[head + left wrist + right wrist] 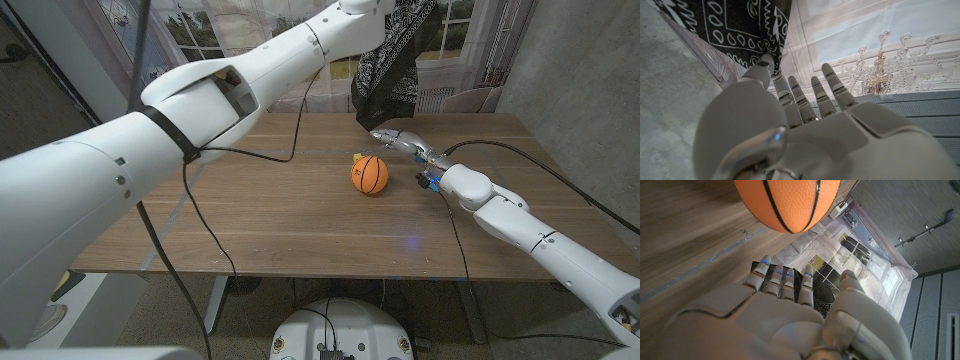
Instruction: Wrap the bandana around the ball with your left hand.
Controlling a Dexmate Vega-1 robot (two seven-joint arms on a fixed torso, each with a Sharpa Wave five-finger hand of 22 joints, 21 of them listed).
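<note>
bandana (395,60) top cut off; grip unclear.

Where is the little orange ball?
In the head view, the ball sits on the table, right of middle, beside the right hand, below the hanging bandana.

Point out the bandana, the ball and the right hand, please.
bandana (392,70): head view, middle of the hanging patterned cloth.
ball (369,174): head view, centre of the orange surface.
right hand (405,142): head view, back of the hand behind the ball.

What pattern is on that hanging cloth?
The bandana is black with a white paisley print, clearest in the left wrist view.
</note>
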